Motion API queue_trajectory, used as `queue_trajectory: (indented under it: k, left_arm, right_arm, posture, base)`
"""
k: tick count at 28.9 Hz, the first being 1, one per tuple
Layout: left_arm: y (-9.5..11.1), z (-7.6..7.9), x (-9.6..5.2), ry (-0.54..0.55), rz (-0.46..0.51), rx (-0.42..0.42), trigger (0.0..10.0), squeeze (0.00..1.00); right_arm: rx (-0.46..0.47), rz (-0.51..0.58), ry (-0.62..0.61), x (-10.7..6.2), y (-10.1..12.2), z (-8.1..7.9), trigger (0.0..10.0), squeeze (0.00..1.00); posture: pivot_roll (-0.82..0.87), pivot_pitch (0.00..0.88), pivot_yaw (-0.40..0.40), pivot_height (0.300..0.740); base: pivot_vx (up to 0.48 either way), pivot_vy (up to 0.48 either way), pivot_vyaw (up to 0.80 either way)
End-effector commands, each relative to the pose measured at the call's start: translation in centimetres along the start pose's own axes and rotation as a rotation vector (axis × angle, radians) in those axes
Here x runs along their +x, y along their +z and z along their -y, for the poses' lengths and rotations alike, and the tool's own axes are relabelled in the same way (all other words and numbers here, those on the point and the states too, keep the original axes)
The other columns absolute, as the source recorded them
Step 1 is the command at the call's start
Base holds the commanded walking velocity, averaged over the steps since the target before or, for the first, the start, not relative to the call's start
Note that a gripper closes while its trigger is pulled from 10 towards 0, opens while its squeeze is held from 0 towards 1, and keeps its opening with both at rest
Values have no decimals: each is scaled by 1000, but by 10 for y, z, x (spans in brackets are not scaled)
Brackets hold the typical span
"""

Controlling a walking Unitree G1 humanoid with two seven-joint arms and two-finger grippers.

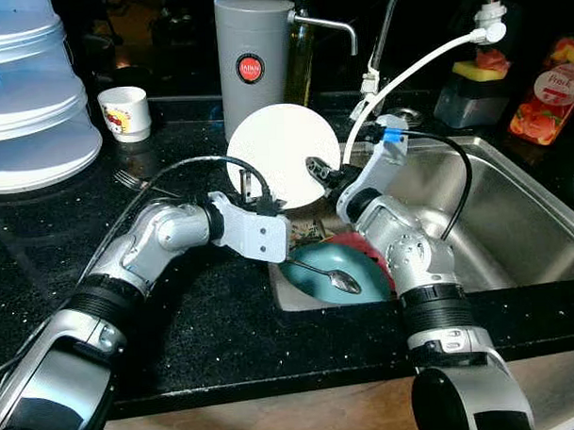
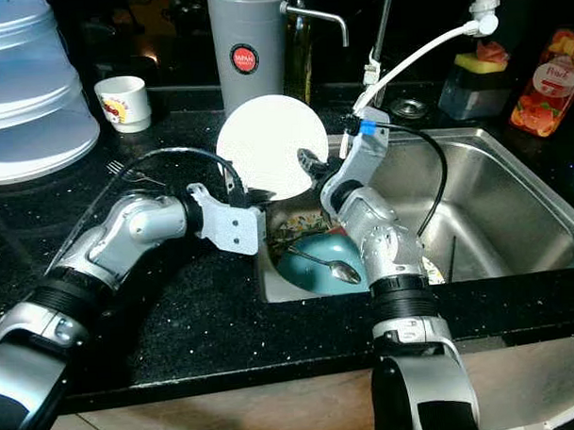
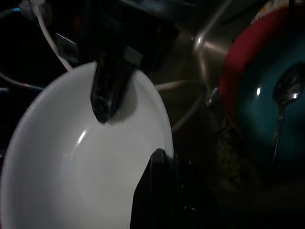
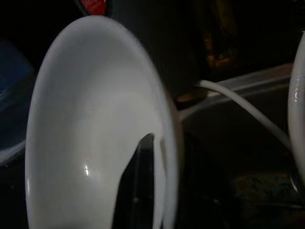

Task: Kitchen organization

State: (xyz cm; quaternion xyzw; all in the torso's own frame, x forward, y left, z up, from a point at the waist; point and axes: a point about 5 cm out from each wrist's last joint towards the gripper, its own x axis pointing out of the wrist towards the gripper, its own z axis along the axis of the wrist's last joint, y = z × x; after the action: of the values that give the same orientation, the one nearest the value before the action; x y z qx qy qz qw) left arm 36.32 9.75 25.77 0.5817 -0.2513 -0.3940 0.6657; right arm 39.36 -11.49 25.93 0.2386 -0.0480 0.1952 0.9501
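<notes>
Both arms reach forward over the sink's near-left corner, elbows bent. The left tool [image 1: 258,199] and the right tool [image 1: 321,173] each clamp an edge of the white plate [image 1: 283,151], held upright between them above the sink [image 1: 513,216]. Below lies a teal bowl [image 1: 319,273] with a spoon [image 1: 329,276] on a red dish [image 1: 371,254]. The surface [image 1: 196,303] is black speckled stone; a grey canister [image 1: 254,60] and a cup [image 1: 125,113] stand behind. Dishes beneath the bowl are hard to make out.

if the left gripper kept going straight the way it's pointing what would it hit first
It already grips the white plate at its lower rim. Pushed further, the left gripper would probably meet the right gripper, though depth is unclear.
</notes>
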Motion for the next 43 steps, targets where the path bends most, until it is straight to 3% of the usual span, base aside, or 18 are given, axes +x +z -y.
queue_trajectory:
  k: [1, 2, 3, 4, 13, 14, 15, 17, 20, 26, 29, 34, 35, 36, 37, 38, 39, 43]
  left_arm:
    - [1, -19, -4, 94, 4, 45, 4314, 0]
    - [1, -19, -4, 94, 4, 45, 4314, 0]
    - [1, -21, -4, 111, 1, 48, 10000, 682]
    - [-1, -23, -4, 125, -8, 37, 10000, 1000]
    - [-5, -47, -12, 382, -28, -12, 10000, 1000]
    - [-5, -52, -15, 439, -15, -61, 10000, 0]
    - [-5, -52, -15, 439, -15, -61, 10000, 0]
    - [-17, -63, -24, 561, -27, -321, 10000, 0]
    - [-23, -67, -27, 595, -39, -425, 10000, 0]
    - [-53, -56, -29, 422, -183, -911, 10000, 0]
    - [-52, -48, -31, 327, -161, -952, 10000, 0]
    - [-57, -36, -40, 169, -224, -846, 10000, 0]
    - [-62, -29, -46, 93, -283, -767, 10000, 0]
    - [-62, -29, -46, 93, -283, -767, 10000, 0]
    - [-63, -22, -50, 11, -311, -730, 10000, 0]
    - [-63, -22, -50, 11, -311, -730, 10000, 0]
    - [-63, -18, -53, -49, -327, -697, 10000, 0]
    - [-74, -13, -60, -75, -449, -687, 10000, 0]
  right_arm:
    - [46, -30, -70, -5, -7, 16, 0, 0]
    - [46, -30, -70, -5, -7, 16, 0, 0]
    - [49, -29, -73, -5, -7, 17, 0, 0]
    - [51, -26, -79, -5, -7, 17, 0, 0]
    - [25, 26, -140, -8, -1, 26, 0, 0]
    - [-12, 35, -156, -10, 1, 29, 0, 0]
    - [-12, 35, -156, -10, 1, 29, 0, 0]
    - [-196, 28, -165, -14, 2, 36, 0, 0]
    - [-269, 14, -157, -15, 2, 37, 0, 0]
    - [-566, -136, -45, -20, -12, 39, 0, 0]
    - [-583, -139, -47, -20, -13, 40, 0, 0]
    - [-681, -155, -43, -20, -15, 42, 0, 0]
    - [-705, -163, -43, -20, -15, 42, 10000, 0]
    - [-705, -163, -43, -20, -15, 42, 10000, 0]
    - [-716, -171, -40, -20, -16, 42, 10000, 204]
    - [-716, -171, -40, -20, -16, 42, 10000, 204]
    - [-726, -180, -39, -21, -16, 43, 10000, 988]
    - [-798, -203, -69, -22, -15, 49, 10000, 1000]
  posture:
    - [90, 68, -24, 740]
    - [90, 68, -24, 740]
    - [90, 68, -24, 740]
    - [89, 66, -23, 740]
    - [87, 59, -19, 740]
    - [86, 59, -19, 740]
    - [86, 59, -19, 740]
    - [87, 62, -18, 740]
    - [87, 62, -18, 740]
    - [93, 77, -24, 740]
    - [93, 77, -24, 740]
    - [93, 79, -23, 740]
    - [93, 79, -23, 740]
    - [93, 79, -23, 740]
    - [93, 79, -23, 740]
    - [93, 79, -23, 740]
    - [94, 81, -22, 740]
    - [95, 82, -21, 740]
  base:
    - [0, 0, 0]
    - [0, 0, 0]
    - [0, 0, 0]
    - [0, 0, 0]
    - [0, 0, 0]
    - [0, 0, 0]
    - [0, 0, 0]
    - [0, 0, 0]
    - [0, 0, 0]
    - [0, 0, 0]
    - [0, 0, 0]
    - [0, 0, 0]
    - [0, 0, 0]
    - [0, 0, 0]
    - [0, 0, 0]
    - [0, 0, 0]
    - [0, 0, 0]
    - [0, 0, 0]
